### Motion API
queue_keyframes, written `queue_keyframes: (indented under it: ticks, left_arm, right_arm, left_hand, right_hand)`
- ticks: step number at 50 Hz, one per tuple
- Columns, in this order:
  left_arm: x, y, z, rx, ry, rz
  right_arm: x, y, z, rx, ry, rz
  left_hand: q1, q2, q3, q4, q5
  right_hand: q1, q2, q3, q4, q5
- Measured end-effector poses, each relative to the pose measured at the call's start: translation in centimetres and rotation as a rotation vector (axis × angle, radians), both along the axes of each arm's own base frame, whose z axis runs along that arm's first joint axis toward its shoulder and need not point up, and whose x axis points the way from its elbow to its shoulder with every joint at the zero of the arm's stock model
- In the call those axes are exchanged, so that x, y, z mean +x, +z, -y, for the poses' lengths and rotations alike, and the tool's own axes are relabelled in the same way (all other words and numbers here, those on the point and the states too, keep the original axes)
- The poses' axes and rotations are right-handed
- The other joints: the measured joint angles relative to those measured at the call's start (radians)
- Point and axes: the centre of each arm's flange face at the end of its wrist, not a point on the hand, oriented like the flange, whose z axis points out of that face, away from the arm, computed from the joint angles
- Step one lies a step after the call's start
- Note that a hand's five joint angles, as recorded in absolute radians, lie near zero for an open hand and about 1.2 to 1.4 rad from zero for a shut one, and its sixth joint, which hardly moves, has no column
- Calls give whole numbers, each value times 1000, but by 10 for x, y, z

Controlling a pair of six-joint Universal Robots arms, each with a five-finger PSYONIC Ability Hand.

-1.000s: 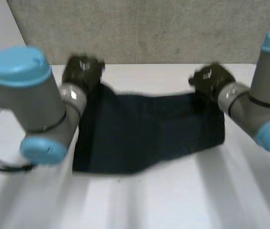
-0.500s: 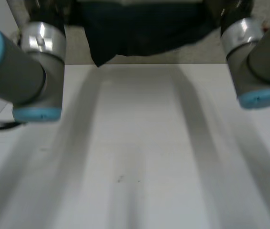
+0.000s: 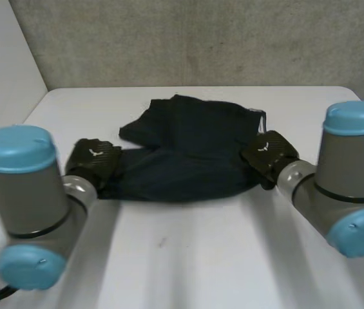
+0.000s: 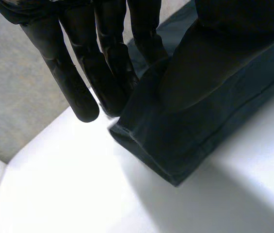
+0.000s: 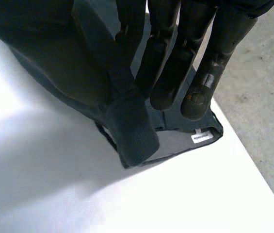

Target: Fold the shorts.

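shorts (image 3: 188, 154): soft, light, limp, rumpled on table (image 3: 201, 257) | left hand (image 3: 95, 161) pinches one end, right hand (image 3: 268, 153) the other | likely best gripped at corners, kept taut

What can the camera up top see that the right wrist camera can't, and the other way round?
Head view adds: the left hand at one end of the dark shorts, which lie crumpled. Right wrist view adds: a small white label inside the shorts, and the thumb pinching cloth against the fingers. Both share: the shorts, the right hand, the white table.
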Motion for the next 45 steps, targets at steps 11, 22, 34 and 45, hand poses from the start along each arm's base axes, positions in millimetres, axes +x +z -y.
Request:
queue_keyframes:
  ticks: [11,22,34,45]
  left_arm:
    - [50,45,-84,-5,-112,339]
    - [32,54,-56,-195,-136,351]
    - [-68,28,54,-410,-130,188]
    - [-119,-17,112,-501,-116,132]
  right_arm:
    - [-43,22,-92,335,143,-360]
    - [-27,47,-67,209,91,-159]
    - [-9,17,15,17,-132,-81]
    - [8,-19,83,-209,-211,-31]
  left_hand:
    - [0,0,0,0,0]
    - [2,0,0,0,13]
    - [10,0,0,0,13]
    - [10,0,0,0,13]
  right_hand:
    - [0,0,0,0,0]
    - [0,0,0,0,9]
    - [0,0,0,0,10]
    - [0,0,0,0,10]
